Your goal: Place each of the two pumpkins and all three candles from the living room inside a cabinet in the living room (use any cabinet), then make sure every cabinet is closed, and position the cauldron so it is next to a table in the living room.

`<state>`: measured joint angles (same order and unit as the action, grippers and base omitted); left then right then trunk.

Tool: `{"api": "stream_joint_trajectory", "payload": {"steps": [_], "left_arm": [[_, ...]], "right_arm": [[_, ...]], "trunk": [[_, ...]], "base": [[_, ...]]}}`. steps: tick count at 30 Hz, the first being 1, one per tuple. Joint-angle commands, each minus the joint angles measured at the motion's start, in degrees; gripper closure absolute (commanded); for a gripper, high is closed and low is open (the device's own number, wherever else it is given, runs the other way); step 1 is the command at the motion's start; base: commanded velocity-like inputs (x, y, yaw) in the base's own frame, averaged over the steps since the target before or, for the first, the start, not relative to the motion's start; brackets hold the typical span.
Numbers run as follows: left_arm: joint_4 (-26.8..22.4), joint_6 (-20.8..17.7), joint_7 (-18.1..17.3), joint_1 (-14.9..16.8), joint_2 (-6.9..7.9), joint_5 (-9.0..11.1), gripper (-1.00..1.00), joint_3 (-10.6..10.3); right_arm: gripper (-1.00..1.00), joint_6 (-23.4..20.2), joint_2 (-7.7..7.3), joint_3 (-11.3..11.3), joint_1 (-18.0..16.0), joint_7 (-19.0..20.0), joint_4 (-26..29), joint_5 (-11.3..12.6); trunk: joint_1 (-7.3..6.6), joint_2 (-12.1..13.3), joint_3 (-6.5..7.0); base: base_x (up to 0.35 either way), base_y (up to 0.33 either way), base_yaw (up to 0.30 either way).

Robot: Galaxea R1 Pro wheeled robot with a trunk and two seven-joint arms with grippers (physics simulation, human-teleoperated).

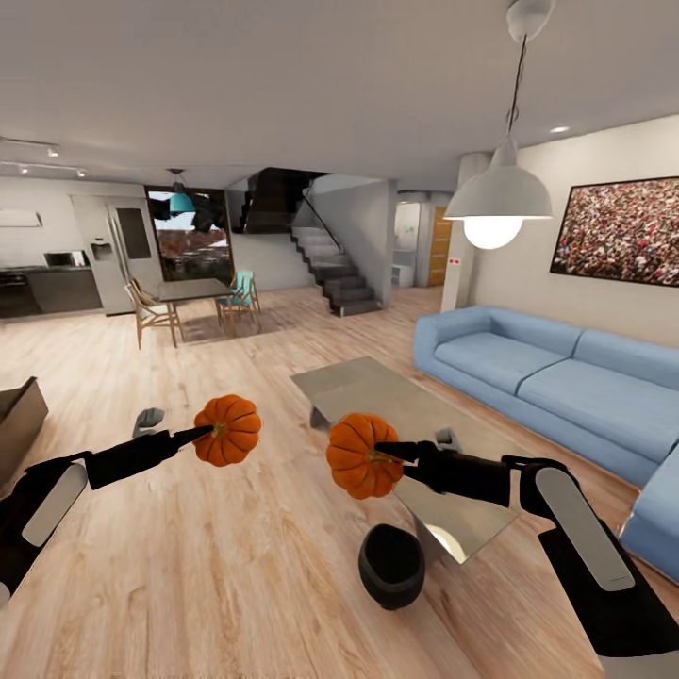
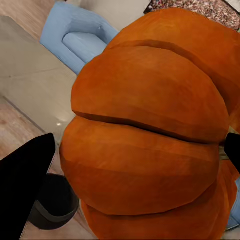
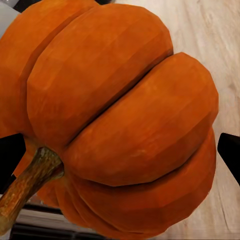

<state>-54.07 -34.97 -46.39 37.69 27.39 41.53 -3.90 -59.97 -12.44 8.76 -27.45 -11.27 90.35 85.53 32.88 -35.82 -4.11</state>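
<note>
Two ribbed orange pumpkins hang in the air above the wooden floor. My left gripper (image 1: 209, 432) is shut on the left pumpkin (image 1: 227, 430), the same pumpkin (image 2: 150, 135) that looms close in the left wrist view. My right gripper (image 1: 382, 453) is shut on the right pumpkin (image 1: 361, 456), whose body (image 3: 120, 115) and brown stem (image 3: 25, 185) face the right wrist camera. The black cauldron (image 1: 390, 566) stands on the floor below the right pumpkin, close to but not touching the near end of the grey coffee table (image 1: 368, 382). A dark brown cabinet end (image 1: 19, 420) shows at the left edge. The candles are out of view.
A blue corner sofa (image 1: 528, 377) runs along the right behind the coffee table. A white pendant lamp (image 1: 497, 200) hangs above it. Far back stand a dining table with chairs (image 1: 193, 297), a staircase (image 1: 330, 269) and the kitchen (image 1: 57, 273). Open wooden floor lies between my arms.
</note>
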Motion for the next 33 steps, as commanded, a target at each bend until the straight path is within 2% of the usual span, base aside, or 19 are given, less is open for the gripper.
{"api": "stream_joint_trajectory", "payload": {"steps": [1, 33], "left_arm": [[0.0, -0.5, 0.0, 0.1, 0.03, 0.9, 1.0, -0.1], [0.1, -0.5, 0.0, 0.1, 0.03, 0.9, 1.0, -0.1]], "right_arm": [[1.0, 0.0, -0.04, 0.0, -0.1, -0.6, 0.1, 1.4], [1.0, 0.0, 0.0, 0.2, -0.1, -0.6, 0.1, 1.4]], "trunk": [[-0.2, 0.3, 0.08], [-7.1, 12.9, 5.72]], "base": [[0.0, 0.0, 0.288], [0.0, 0.0, 0.288]]}}
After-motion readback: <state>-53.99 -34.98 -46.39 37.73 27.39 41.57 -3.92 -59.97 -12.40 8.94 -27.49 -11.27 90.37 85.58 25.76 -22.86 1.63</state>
